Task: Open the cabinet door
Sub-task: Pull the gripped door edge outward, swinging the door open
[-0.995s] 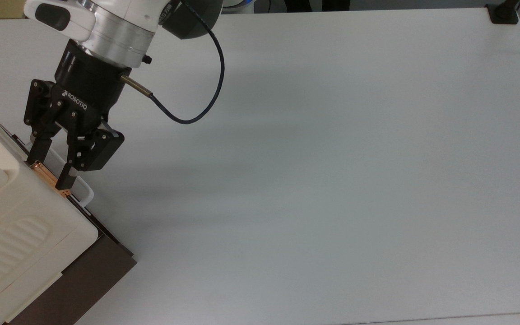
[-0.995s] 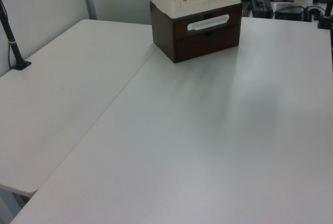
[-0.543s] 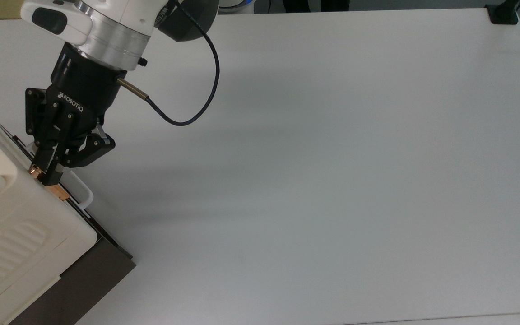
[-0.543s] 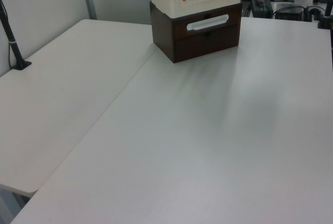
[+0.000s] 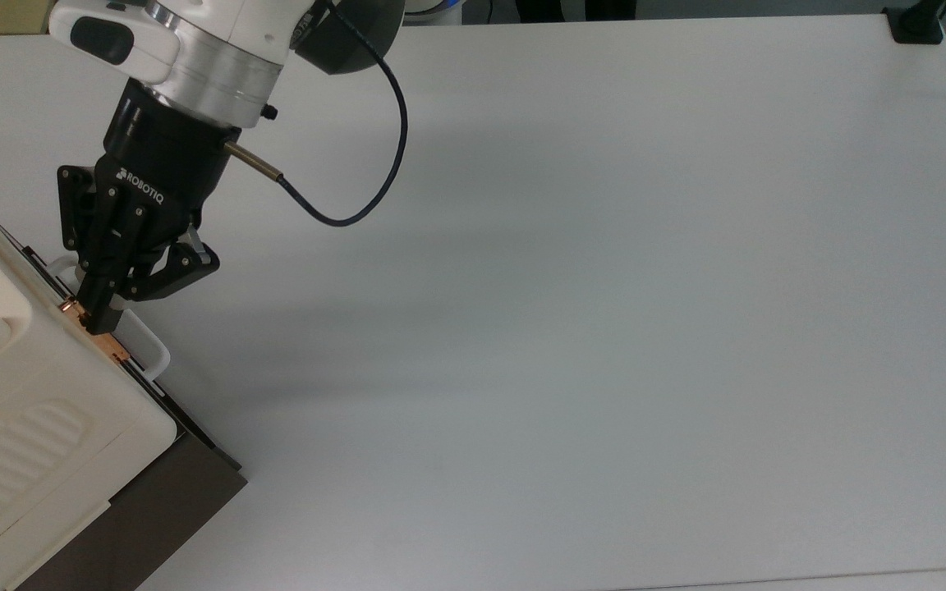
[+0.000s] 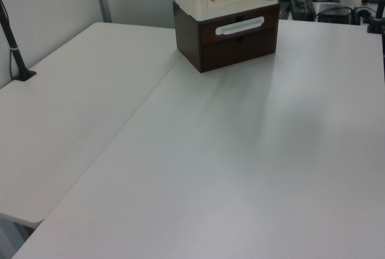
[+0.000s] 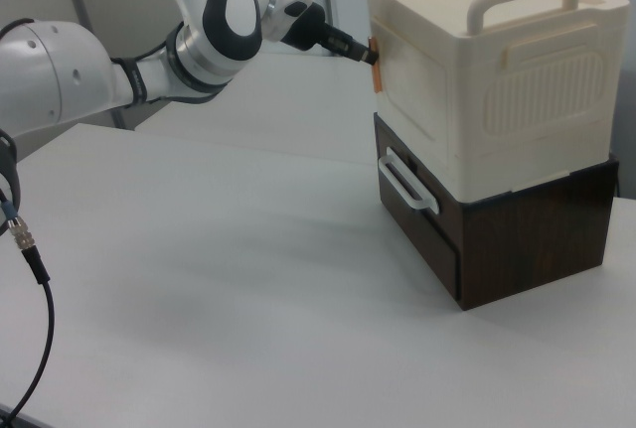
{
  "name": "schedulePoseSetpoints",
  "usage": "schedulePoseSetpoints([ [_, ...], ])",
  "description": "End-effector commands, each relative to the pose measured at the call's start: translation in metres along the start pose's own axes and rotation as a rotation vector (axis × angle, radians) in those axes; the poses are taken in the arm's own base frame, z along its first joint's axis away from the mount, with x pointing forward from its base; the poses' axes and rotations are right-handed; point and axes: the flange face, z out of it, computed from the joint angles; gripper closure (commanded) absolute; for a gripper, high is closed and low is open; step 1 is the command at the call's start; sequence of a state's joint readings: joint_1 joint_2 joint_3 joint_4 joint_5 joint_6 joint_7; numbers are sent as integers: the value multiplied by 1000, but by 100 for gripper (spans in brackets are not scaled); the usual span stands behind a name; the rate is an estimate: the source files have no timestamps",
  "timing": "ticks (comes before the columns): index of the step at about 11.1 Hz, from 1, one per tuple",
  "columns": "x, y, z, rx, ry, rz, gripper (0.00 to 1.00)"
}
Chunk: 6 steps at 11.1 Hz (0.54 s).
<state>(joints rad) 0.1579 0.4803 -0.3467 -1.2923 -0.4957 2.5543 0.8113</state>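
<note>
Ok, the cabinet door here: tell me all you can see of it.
The cabinet door is a cream-yellow plastic panel, upright and shut flush on the cream cabinet's front, above the dark drawer with the white loop handle. A slim copper bar handle runs down one edge. The gripper is closed on that handle.

One brand name to call here: "ROBOTIQ" in white capitals, with a small logo mark ahead of it, printed on the black body of the gripper (image 5: pixel 98 318) in the top view. There is also white lettering on the dark housing up by the arm's wrist, at the top view's upper edge, but it can't be made out.
</note>
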Motion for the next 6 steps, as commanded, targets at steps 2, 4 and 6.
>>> schedulePoseSetpoints([
  [2, -22, -6, -49, 23, -205, 44, 78],
  [4, -26, -11, -69, 33, -278, 72, 40],
  [6, -28, -14, -88, 25, -366, 98, 3],
])
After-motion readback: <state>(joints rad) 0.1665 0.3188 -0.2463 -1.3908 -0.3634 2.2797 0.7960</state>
